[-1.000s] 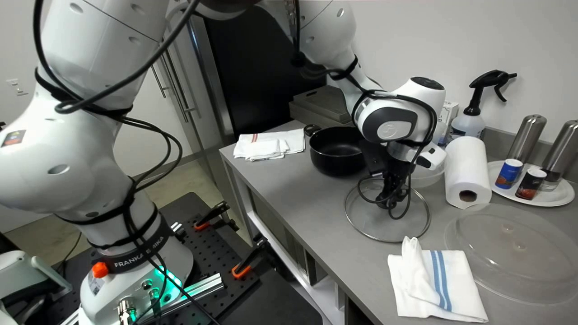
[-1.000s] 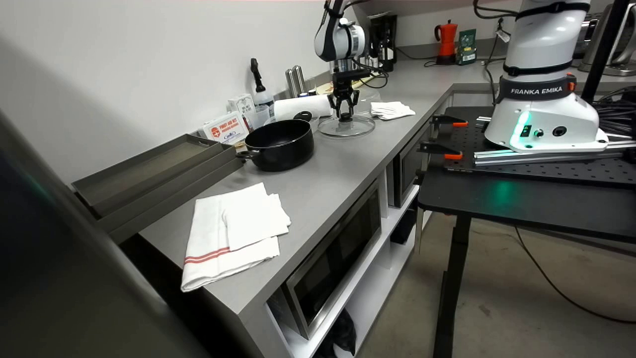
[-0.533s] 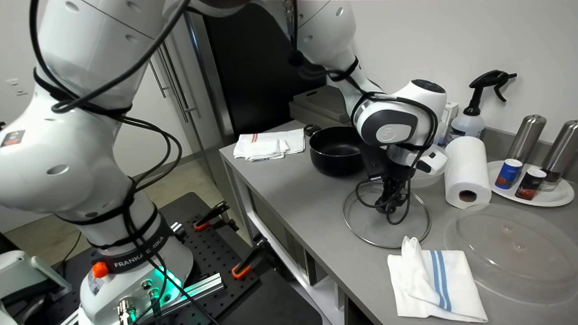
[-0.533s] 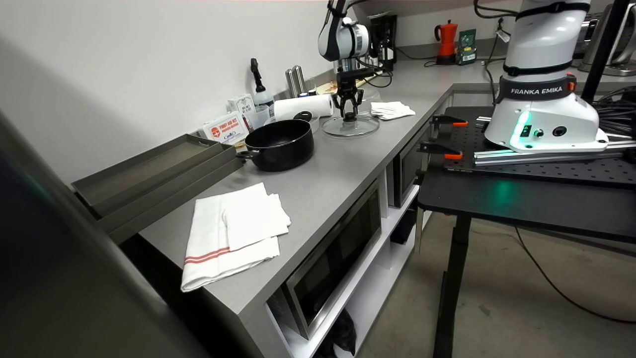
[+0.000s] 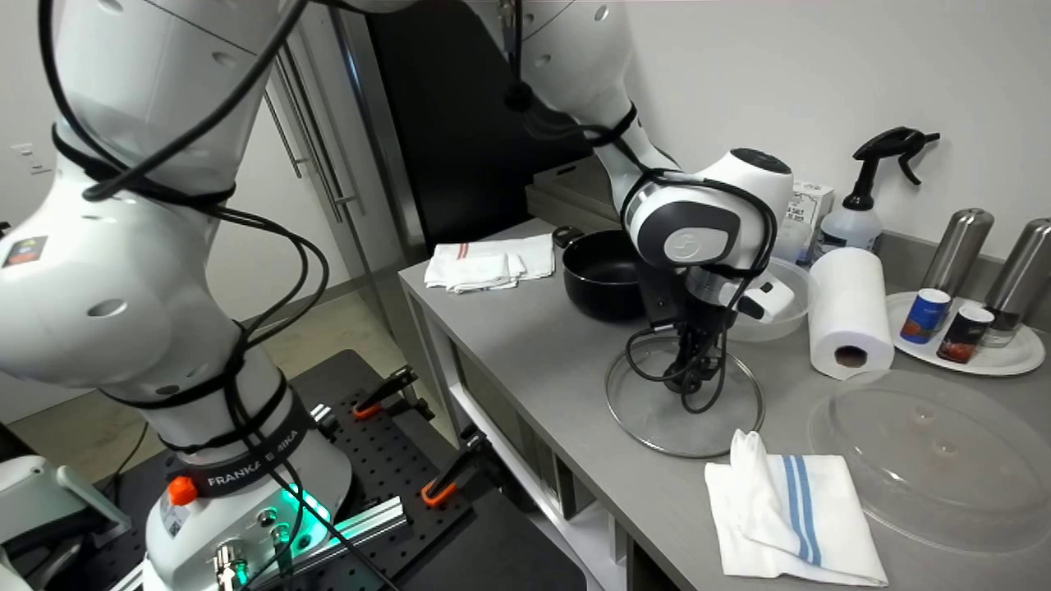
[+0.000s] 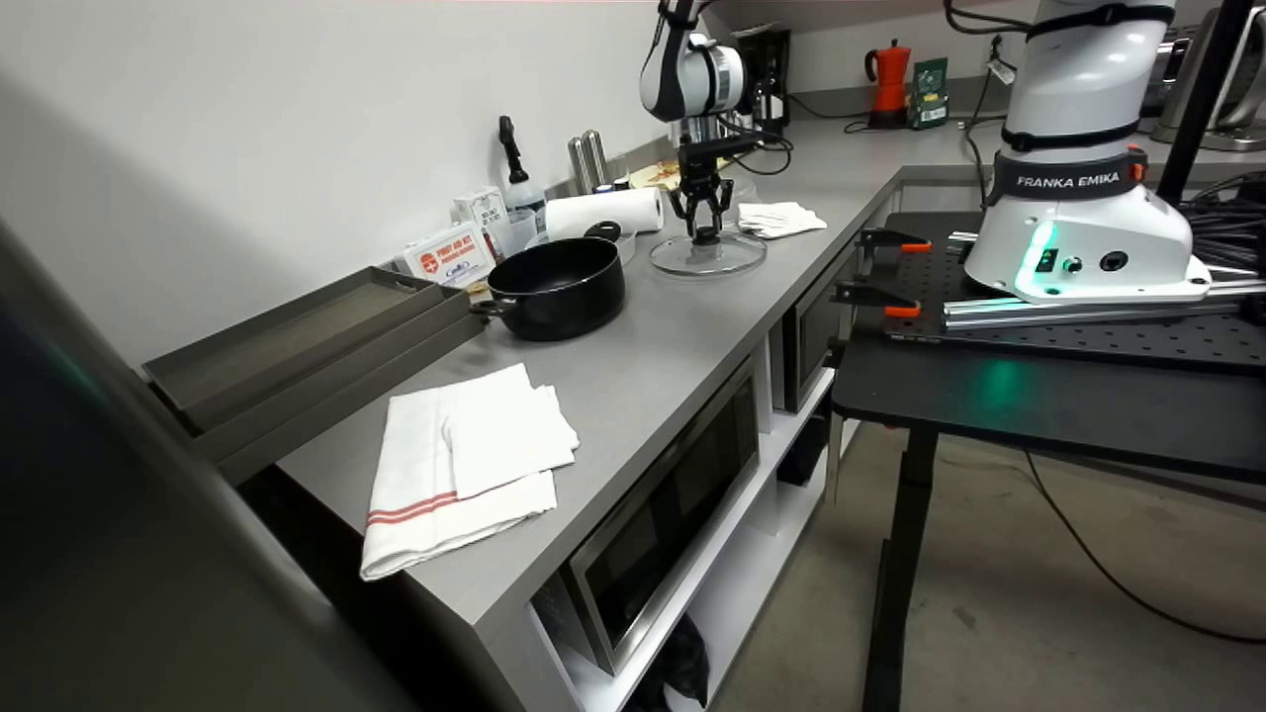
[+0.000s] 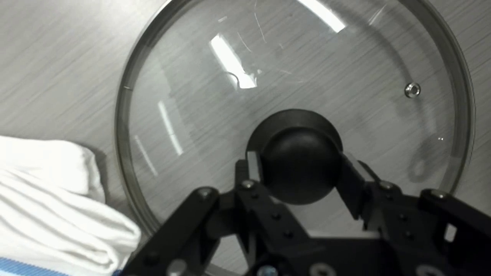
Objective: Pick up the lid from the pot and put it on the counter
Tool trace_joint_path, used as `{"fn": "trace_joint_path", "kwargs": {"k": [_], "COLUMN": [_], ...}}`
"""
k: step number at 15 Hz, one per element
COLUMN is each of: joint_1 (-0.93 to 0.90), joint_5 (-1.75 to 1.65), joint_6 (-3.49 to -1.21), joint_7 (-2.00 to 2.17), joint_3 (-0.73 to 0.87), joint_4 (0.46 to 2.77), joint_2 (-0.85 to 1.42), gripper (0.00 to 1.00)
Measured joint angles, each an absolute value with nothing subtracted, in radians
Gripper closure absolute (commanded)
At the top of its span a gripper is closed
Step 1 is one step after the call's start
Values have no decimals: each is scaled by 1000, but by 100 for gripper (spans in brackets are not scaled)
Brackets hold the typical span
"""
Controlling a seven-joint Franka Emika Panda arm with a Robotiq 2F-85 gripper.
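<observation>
The glass lid (image 5: 657, 428) with its black centre knob lies level, low at the counter (image 5: 525, 328); I cannot tell whether its rim touches the surface. My gripper (image 5: 686, 379) points down from above, with its fingers on both sides of the knob and shut on it. The wrist view shows the lid (image 7: 191, 119) filling most of the picture and the knob between the finger pads of my gripper (image 7: 301, 166). The black pot (image 6: 564, 307) stands uncovered beside the lid (image 6: 707, 263), its inside showing in both exterior views; the arm partly hides it in an exterior view (image 5: 599, 291).
A white towel with blue stripes (image 5: 796, 517) lies close to the lid's rim. A larger clear cover (image 5: 944, 476), a paper roll (image 5: 850, 312) and a clear dish (image 5: 776, 324) are near. Grey trays (image 6: 316, 341) and a red-striped towel (image 6: 465, 455) lie beyond the pot.
My gripper and the lid have moved together, away from the wall side and toward the counter's front edge. The pot and towels have not moved.
</observation>
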State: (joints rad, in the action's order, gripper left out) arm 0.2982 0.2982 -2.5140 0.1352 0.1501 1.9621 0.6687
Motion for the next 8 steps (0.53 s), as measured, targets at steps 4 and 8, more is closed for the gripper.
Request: {"fn": "trace_joint_path", "kwargs": {"k": [4,8], "joint_1": [295,293], "joint_5": [298,298], "joint_6": [-2514,-2514], "joint_7": [135,135], "joint_3": [148,148], "joint_4": [1989,1996], "joint_2": [651,649], "gripper": [75,75]}}
